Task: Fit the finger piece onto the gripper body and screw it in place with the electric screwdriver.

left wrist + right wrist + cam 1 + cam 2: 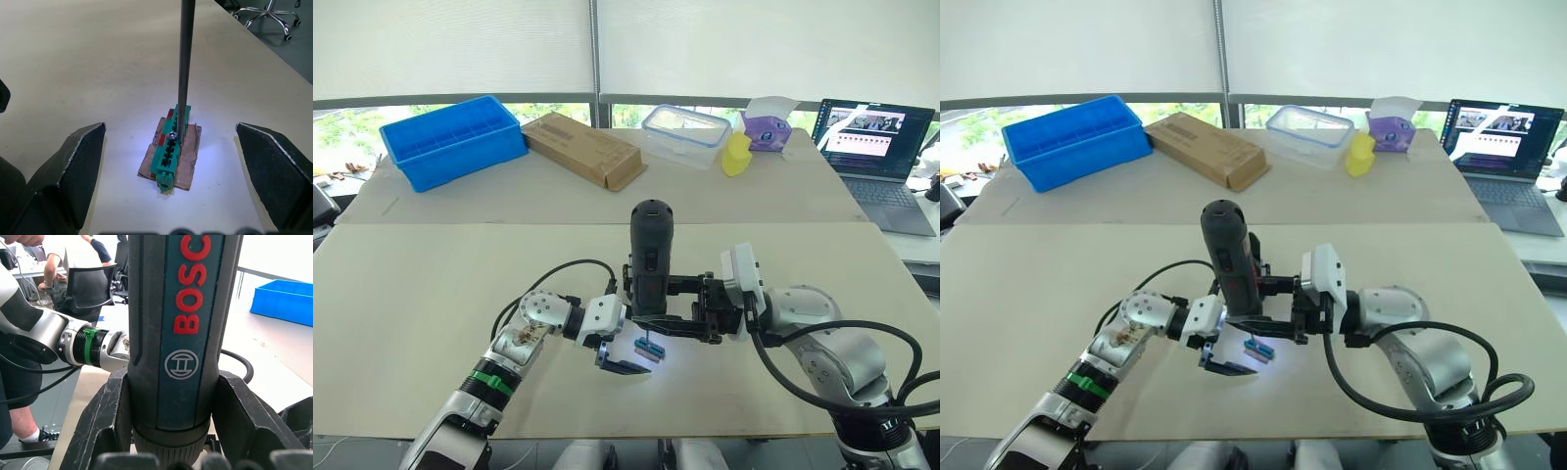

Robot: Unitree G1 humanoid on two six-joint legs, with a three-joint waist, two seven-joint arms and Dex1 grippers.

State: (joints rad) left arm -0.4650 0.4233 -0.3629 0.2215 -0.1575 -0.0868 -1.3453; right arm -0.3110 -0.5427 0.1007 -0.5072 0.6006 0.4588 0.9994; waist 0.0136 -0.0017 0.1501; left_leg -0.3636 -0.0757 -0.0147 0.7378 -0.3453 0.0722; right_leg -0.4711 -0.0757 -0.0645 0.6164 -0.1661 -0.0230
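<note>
My right gripper [168, 431] clamps the electric screwdriver [651, 257] upright; its bit meets a small green-and-brown block [172, 152]. My left gripper [171, 156] straddles that block, fingers [80, 164] spread, bare table [431, 323] all around.

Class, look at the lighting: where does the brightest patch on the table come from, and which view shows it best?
Left wrist view: a white pool of light surrounds the green-and-brown block, below the metal bit, so likely the electric screwdriver's own lamp. Left eye view: the same glow shows on the table under the tool. Right wrist view: the tool is evenly lit.
</note>
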